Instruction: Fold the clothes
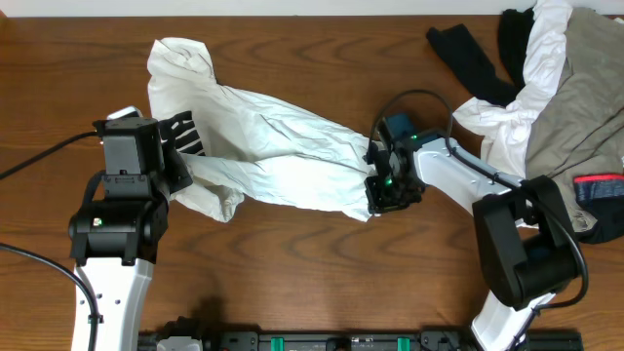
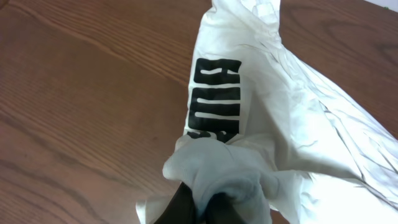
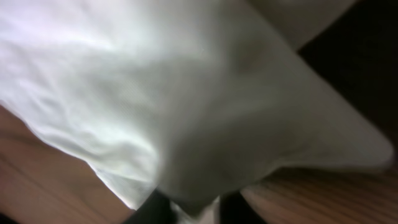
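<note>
Wooden table (image 1: 292, 283), white shirt (image 1: 283, 146) stretched across its middle, heap of clothes (image 1: 561, 88) lying top right; left gripper (image 1: 181, 170) pinches the shirt's left end, right gripper (image 1: 376, 187) is closing on its right edge, only the left closed on fabric

The overhead camera looks straight down on the whole desk (image 1: 292, 292), with the near edge at the bottom. The left wrist camera sits raised near the left edge, facing the far edge across the white shirt (image 1: 283, 146). The shirt's black print (image 2: 214, 99) shows in both views. The right wrist camera, mid-desk, is so near the shirt that it blurs.
</note>
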